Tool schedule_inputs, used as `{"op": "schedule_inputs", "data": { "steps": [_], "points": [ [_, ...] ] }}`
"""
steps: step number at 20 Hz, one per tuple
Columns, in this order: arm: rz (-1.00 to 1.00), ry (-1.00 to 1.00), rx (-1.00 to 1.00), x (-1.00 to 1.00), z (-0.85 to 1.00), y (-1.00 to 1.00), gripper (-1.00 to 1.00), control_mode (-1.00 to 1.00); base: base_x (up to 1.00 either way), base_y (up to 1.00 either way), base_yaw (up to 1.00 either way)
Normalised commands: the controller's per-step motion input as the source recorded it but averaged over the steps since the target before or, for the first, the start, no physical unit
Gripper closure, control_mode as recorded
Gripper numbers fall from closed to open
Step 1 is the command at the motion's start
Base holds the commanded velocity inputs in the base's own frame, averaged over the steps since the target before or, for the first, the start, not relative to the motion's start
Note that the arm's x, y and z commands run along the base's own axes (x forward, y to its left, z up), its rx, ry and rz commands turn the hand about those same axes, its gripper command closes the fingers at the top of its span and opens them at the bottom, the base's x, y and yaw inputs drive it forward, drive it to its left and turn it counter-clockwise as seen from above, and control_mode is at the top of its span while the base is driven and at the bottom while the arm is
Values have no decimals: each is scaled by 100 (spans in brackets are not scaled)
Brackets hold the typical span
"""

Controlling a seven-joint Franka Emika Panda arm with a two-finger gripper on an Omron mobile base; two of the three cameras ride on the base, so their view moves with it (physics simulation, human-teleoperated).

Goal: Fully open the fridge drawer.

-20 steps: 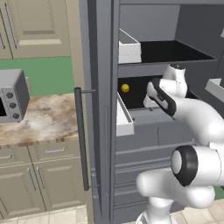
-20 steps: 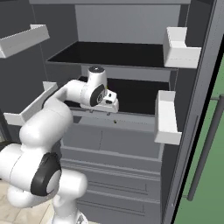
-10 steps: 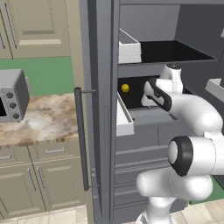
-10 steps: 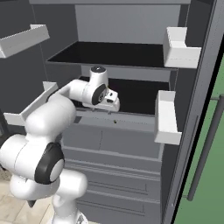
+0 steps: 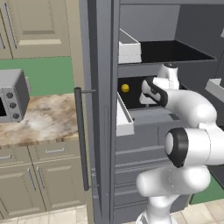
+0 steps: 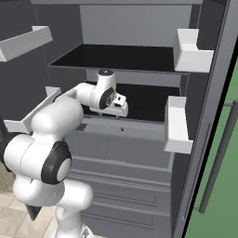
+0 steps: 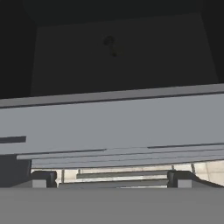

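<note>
Setting, left base view: kitchen, cream cabinets, marble bench (image 5: pixel 39 120) carrying a toaster oven (image 5: pixel 12 96); open fridge door (image 5: pixel 98 109) with a long dark handle (image 5: pixel 81 140).
Left base view, drawer: fridge drawer (image 5: pixel 144 114) sits partly pulled out below the upper shelf (image 5: pixel 131 48); a small yellow item (image 5: pixel 125 88) lies in its black interior.
Left base view, my arm: reaches over the drawer's front rim.
Right base view, pincer: my pincer (image 6: pixel 117 110) sits just above the drawer's (image 6: pixel 125 128) grey front rim, left of centre.
Right base view, door bins: white bins (image 6: pixel 179 125) on the right.
Hand view, rim: flat grey rim (image 7: pixel 113 122) spans the frame, black interior beyond.
Hand view, pincer state: fingertips (image 7: pixel 41 179) spread wide apart, holding nothing.
</note>
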Motion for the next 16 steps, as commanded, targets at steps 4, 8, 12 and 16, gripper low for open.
{"op": "schedule_inputs", "data": {
  "steps": [4, 8, 12, 16],
  "points": [
    [-1, 0, 0, 12, 0, 0, -100, -100, 0, 0, 0],
    [-1, 0, 0, 11, -11, 0, -100, -100, 0, 0, 0],
    [-2, 0, 0, 18, -26, 0, -100, -100, 0, 0, 0],
    [-2, -1, 2, 32, -18, 0, -100, -100, 0, 0, 0]
  ]
}}
